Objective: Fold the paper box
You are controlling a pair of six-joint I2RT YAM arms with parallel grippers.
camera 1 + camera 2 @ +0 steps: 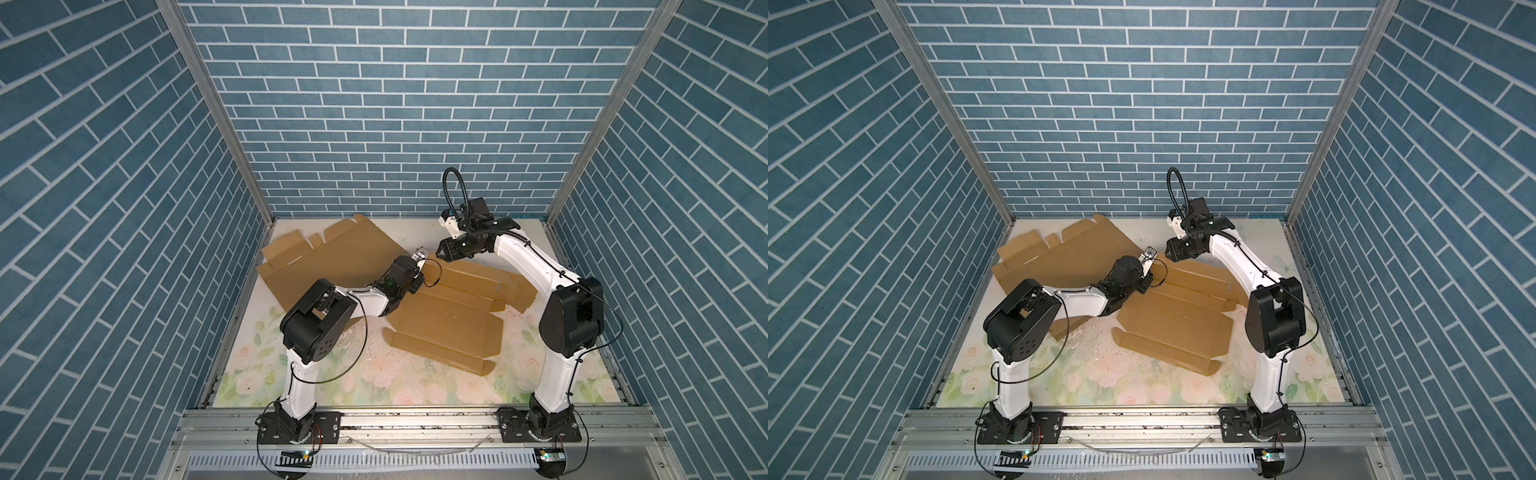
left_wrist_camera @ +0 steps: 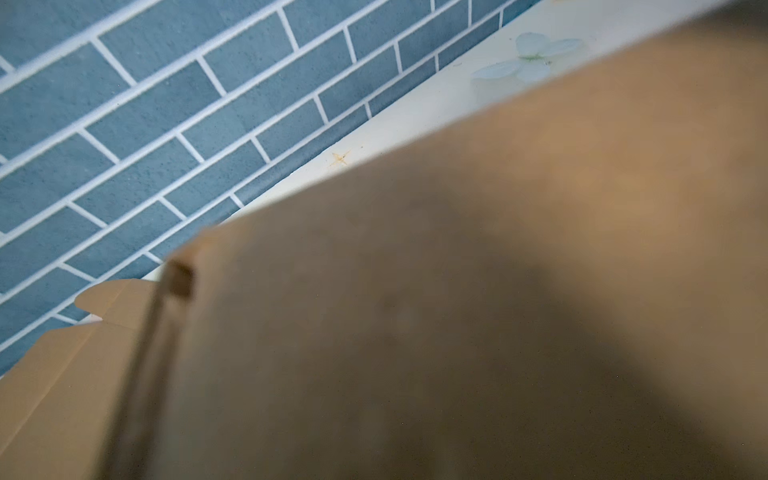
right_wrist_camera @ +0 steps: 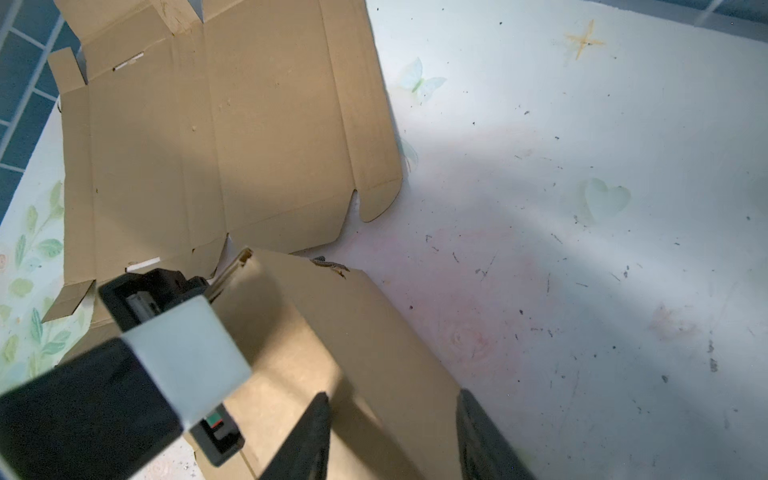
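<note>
Top views both showed the task barely begun: no wall of the box stood and no tab was tucked, so nearly all the folding seemed left to do. Nearest, on the pale floral table mat (image 1: pixel 374 376), lay the flat brown die-cut cardboard box blank (image 1: pixel 449 324). It sat right of centre, its rounded tabs toward the front edge and its creased panels spread open. Only its far corner appeared lifted off the mat.

There the left gripper (image 1: pixel 420 257) had the raised panel's edge between its thin jaws. In the right wrist view one slim finger (image 3: pixel 244 259) lay against that edge, and the left wrist view was mostly filled by the blurred brown panel. Whether the jaws clamped the card or only bracketed it, I could not tell.

Just beyond, the right gripper (image 1: pixel 441 251) hung over the same corner with its black fingers (image 3: pixel 316 432) standing well apart. As far as I could judge, it gripped nothing.

Farther back and to the left, a second flat brown cardboard blank (image 1: pixel 332 253) lay untouched near the blue brick-patterned wall (image 1: pixel 374 124).
</note>
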